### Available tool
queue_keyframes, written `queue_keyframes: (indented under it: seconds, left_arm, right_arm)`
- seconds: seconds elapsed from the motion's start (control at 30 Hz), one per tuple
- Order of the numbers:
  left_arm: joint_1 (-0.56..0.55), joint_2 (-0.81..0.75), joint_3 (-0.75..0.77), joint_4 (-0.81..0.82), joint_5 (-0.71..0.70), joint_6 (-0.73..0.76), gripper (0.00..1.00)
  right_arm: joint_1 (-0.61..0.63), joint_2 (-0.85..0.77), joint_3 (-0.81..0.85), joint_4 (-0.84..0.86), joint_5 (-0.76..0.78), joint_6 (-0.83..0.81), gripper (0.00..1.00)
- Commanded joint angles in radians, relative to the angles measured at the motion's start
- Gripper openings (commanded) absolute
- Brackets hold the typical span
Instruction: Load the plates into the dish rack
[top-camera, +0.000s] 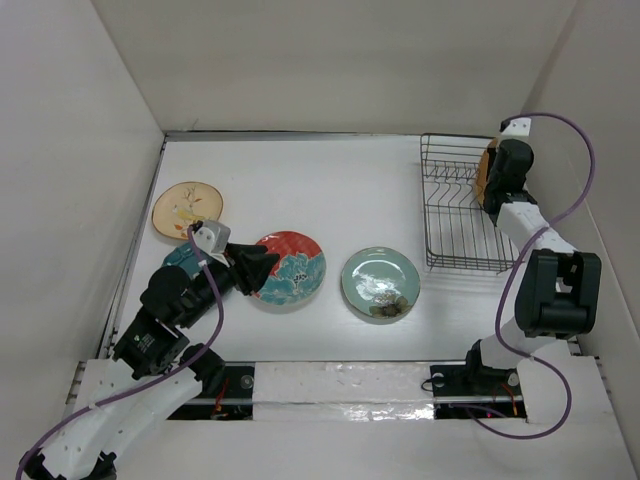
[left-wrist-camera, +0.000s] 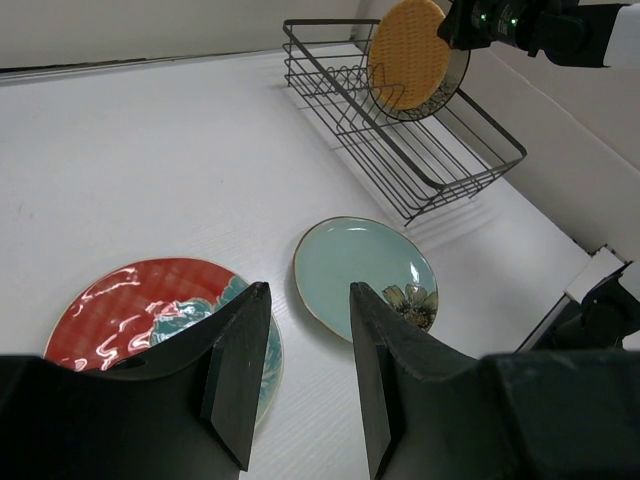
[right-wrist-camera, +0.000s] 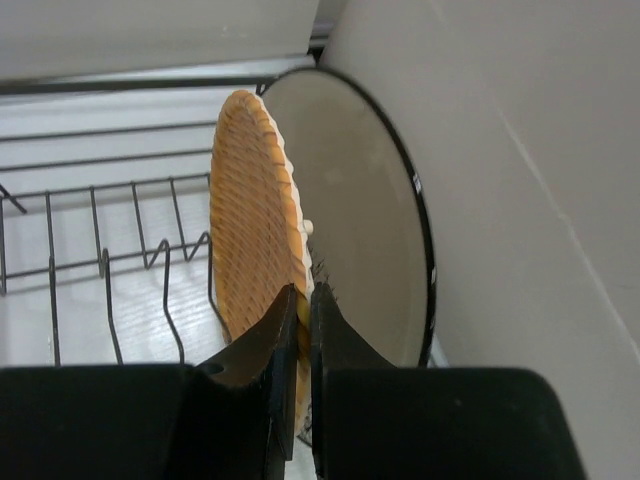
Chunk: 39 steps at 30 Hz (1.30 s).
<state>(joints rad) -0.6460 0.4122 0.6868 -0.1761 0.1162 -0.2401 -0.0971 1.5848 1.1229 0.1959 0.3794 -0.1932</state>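
The black wire dish rack stands at the back right. My right gripper is shut on the rim of the plain orange plate and holds it upright over the rack's right end. The white plate with a dark rim stands just behind it. My left gripper is open and empty, high over the left part of the red plate with teal flowers. The pale green plate lies to its right. The tan floral plate lies at the left. The teal blue plate is mostly hidden under my left arm.
White walls close the table on the left, back and right; the right wall runs close beside the rack. In the left wrist view the rack is far ahead, past the pale green plate and the red plate.
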Motion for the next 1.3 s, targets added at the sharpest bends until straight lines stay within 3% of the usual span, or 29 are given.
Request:
queue_keyframes:
  seconds: [0.0,0.03,0.13,0.17,0.27,0.5,0.67,0.73,0.77,0.8,0.87,0.9,0.97,1.1,1.17,1.2,1.23,1.27]
  left_arm:
    - [-0.004,0.010,0.019,0.049,0.020,0.010,0.35]
    - [-0.004,0.011,0.019,0.050,0.020,0.010,0.35]
    - [-0.004,0.011,0.019,0.047,0.014,0.012,0.36]
    - [-0.004,0.011,0.019,0.044,0.011,0.012,0.37]
    - [-0.004,0.010,0.019,0.044,0.000,0.010,0.37]
    - [-0.004,0.027,0.020,0.043,-0.010,0.013,0.37]
    - [-0.004,0.037,0.020,0.041,-0.018,0.012,0.37]
    - [-0.004,0.043,0.020,0.043,-0.020,0.012,0.37]
    - [-0.004,0.046,0.022,0.041,-0.021,0.013,0.37]
    - [-0.004,0.050,0.022,0.043,-0.021,0.013,0.37]
    - [-0.004,0.059,0.023,0.043,-0.026,0.013,0.37]
    - [-0.004,0.060,0.023,0.043,-0.026,0.013,0.35]
    - [-0.004,0.063,0.025,0.043,-0.044,0.012,0.29]
    - [-0.004,0.059,0.028,0.035,-0.085,0.009,0.00]
    - [-0.004,0.053,0.026,0.032,-0.107,0.007,0.00]
    - [-0.004,0.048,0.026,0.032,-0.107,0.005,0.00]
    - [-0.004,0.043,0.025,0.033,-0.137,0.005,0.00]
    - [-0.004,0.042,0.023,0.033,-0.139,0.007,0.00]
  right_arm:
    - [-0.004,-0.002,-0.031,0.109,-0.013,0.064,0.00]
    - [-0.004,-0.002,-0.034,0.106,-0.010,0.084,0.00]
    - [-0.004,-0.006,-0.029,0.079,-0.002,0.179,0.20]
    - [-0.004,-0.014,-0.026,0.073,0.003,0.193,0.35]
    - [-0.004,-0.063,-0.006,0.031,-0.002,0.297,0.50]
    - [0.072,-0.181,0.086,-0.078,-0.028,0.353,0.52]
    - [0.073,-0.160,0.146,-0.177,0.029,0.357,0.52]
    - [0.098,-0.169,0.132,-0.185,-0.023,0.362,0.48]
    - [0.114,-0.180,0.120,-0.179,-0.040,0.362,0.44]
    - [0.132,-0.201,0.109,-0.174,-0.065,0.362,0.24]
    - [0.204,-0.212,0.092,-0.180,-0.183,0.380,0.02]
    - [0.236,-0.212,0.087,-0.184,-0.230,0.388,0.00]
    - [0.359,-0.181,0.087,-0.211,-0.339,0.406,0.00]
    - [0.558,-0.065,0.081,-0.233,-0.450,0.448,0.00]
    - [0.617,0.019,0.081,-0.208,-0.487,0.480,0.05]
    - [0.657,0.049,0.084,-0.207,-0.514,0.488,0.15]
    - [0.672,0.110,0.097,-0.176,-0.571,0.507,0.35]
    - [0.684,0.144,0.097,-0.167,-0.605,0.512,0.35]
